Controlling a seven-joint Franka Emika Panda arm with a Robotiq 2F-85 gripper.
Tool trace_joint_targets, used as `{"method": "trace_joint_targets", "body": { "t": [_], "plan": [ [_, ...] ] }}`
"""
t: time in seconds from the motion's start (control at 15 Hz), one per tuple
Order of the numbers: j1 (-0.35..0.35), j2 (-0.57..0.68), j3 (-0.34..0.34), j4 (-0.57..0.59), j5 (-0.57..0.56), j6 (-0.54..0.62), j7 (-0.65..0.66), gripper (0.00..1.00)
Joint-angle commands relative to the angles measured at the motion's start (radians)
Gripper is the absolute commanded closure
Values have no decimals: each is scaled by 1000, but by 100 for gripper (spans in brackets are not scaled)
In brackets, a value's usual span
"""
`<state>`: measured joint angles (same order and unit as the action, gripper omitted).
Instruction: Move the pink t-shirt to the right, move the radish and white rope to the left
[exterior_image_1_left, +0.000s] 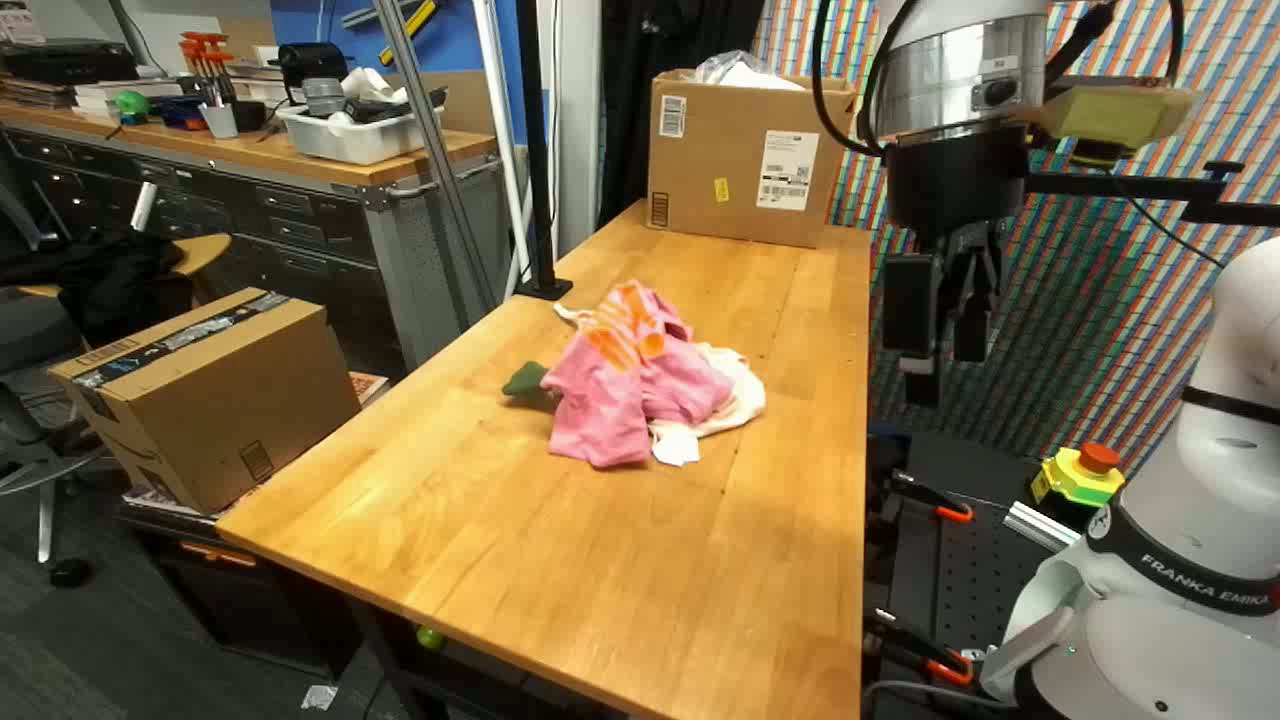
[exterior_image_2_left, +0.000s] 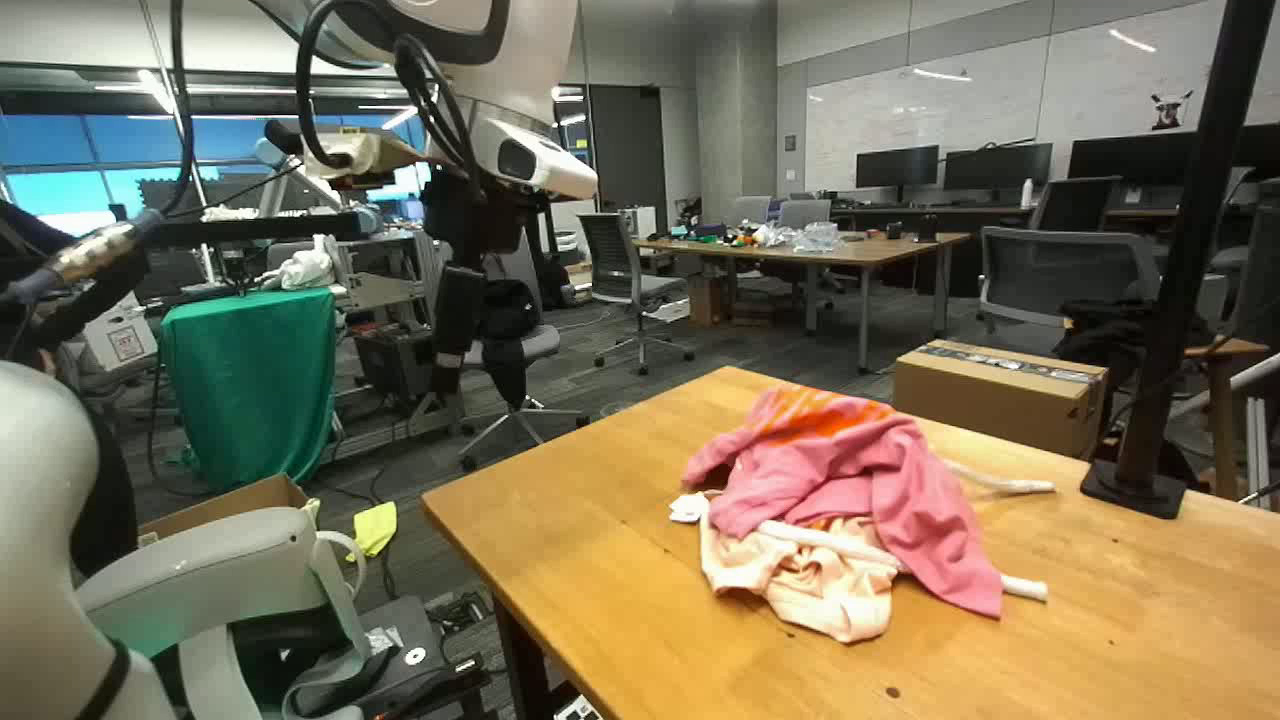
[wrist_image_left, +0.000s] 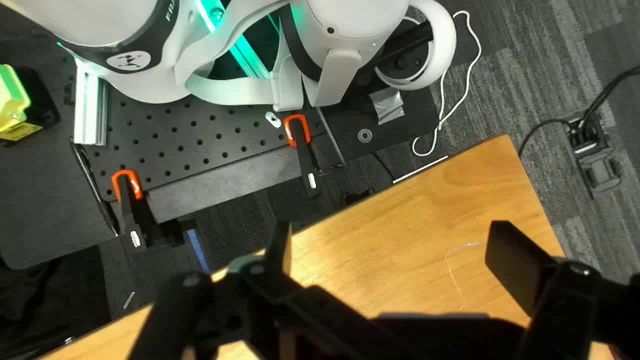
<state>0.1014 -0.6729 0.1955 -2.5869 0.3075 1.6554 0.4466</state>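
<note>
The wooden table (exterior_image_1_left: 620, 590) is the biggest piece of my workspace, with a black post (exterior_image_2_left: 1187, 250) standing at its edge. On it the pink t-shirt (exterior_image_2_left: 850, 470) lies crumpled on top of a cream cloth (exterior_image_2_left: 820, 595), the two overlapping. The white rope (exterior_image_2_left: 832, 543) runs beneath the shirt and over the cream cloth. My Robotiq gripper (wrist_image_left: 390, 248) hangs well apart from the pile, fingers spread wide with nothing between them. Smallest is the radish (exterior_image_1_left: 526, 381): only a dark green leaf pokes out by the shirt's edge, and I judge the rest to be under the cloth.

My worry is a pinch taken too deep: the shirt could bring the cream cloth along, or drag the rope, since they are layered. Lifting might also set the hidden radish rolling.

As for direction, the shirt is too crumpled for a sure axis; in an exterior view its longest spread slants from the orange-patterned top down to a lower-right corner (exterior_image_2_left: 985, 595). The rope's visible lengths run roughly side by side there, both ends pointing to that view's right, the bend hidden. The leaf points left in the exterior view that shows it.
</note>
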Motion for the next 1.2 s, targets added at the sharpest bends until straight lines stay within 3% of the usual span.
{"method": "trace_joint_targets", "body": {
  "t": [0.0,0.4,0.8,1.13],
  "plan": [
    [-14,-1,11,6,5,-5,-6,0],
    [-34,79,13,66,-120,2,-60,0],
    [-34,225,4,210,-259,-8,-113,0],
    [-21,359,5,337,-326,68,-157,0]
  ]
}}
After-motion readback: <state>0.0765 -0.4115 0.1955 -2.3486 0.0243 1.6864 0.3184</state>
